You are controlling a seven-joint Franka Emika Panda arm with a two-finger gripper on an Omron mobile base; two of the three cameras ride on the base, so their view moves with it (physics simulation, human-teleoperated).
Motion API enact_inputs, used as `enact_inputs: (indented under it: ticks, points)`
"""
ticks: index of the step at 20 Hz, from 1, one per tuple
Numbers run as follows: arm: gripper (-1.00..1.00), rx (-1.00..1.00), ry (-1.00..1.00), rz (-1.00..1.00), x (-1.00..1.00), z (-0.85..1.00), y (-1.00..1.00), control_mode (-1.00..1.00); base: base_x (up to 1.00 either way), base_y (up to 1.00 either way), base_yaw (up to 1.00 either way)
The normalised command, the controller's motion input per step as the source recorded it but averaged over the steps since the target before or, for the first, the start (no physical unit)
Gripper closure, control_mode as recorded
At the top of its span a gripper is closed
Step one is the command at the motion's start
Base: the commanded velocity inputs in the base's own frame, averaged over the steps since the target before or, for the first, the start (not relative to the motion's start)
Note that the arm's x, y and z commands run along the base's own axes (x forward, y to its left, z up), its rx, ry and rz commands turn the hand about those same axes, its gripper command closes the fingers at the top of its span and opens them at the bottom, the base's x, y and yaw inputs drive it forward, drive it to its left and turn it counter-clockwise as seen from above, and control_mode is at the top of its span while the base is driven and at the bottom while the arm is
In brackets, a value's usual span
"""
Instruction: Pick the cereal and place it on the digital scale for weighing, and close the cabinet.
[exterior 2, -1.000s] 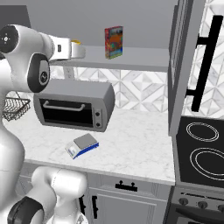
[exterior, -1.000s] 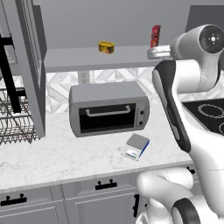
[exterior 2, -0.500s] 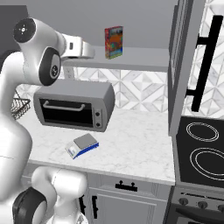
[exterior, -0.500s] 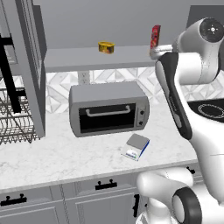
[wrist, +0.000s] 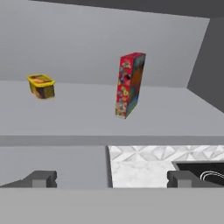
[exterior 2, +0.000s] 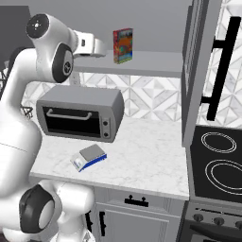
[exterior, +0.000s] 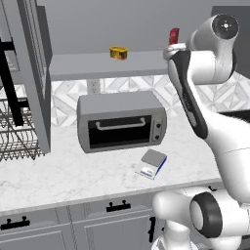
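The cereal (wrist: pixel 129 85) is a tall red box standing upright on the shelf of the open cabinet (exterior 2: pixel 197 71), with a bare gap between it and my fingers. It also appears as the cereal (exterior 2: pixel 123 45) and the cereal (exterior: pixel 174 36) at the shelf's right end. My gripper (wrist: pixel 111 179) is open with nothing between its fingertips, level with the shelf's front edge. From the right base camera my gripper (exterior 2: pixel 107 48) is just left of the box, not touching it. The digital scale (exterior: pixel 152 163) lies on the counter in front of the oven, also seen as the scale (exterior 2: pixel 90 156).
A small yellow can (wrist: pixel 41 85) stands on the shelf left of the box. A grey toaster oven (exterior: pixel 122 122) sits under the shelf. The cabinet's left door (exterior: pixel 29 73) hangs open over a dish rack (exterior: pixel 17 136). A stove top (exterior 2: pixel 222 160) lies to the right.
The arm has swung the hand along the shelf front towards the cereal box. The box, can and scale have not moved.
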Motion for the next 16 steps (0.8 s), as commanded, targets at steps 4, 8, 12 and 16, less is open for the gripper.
enact_inputs:
  ticks: [4, 8, 12, 16]
  points:
    - [-1.0, 0.06, -0.03, 0.0, 0.42, 0.17, -0.13, -1.0, 0.0, 0.0, 0.0]
    - [-1.0, 0.09, -0.05, 0.0, 0.45, 0.22, 0.0, -1.0, 0.0, 0.0, 0.0]
    - [-1.0, 0.04, -0.05, 0.0, 0.44, 0.07, 0.0, -1.0, 0.0, 0.0, 0.0]
    - [-1.0, 0.0, -0.01, 0.0, 0.46, 0.0, -0.02, -1.0, 0.0, 0.0, 0.0]
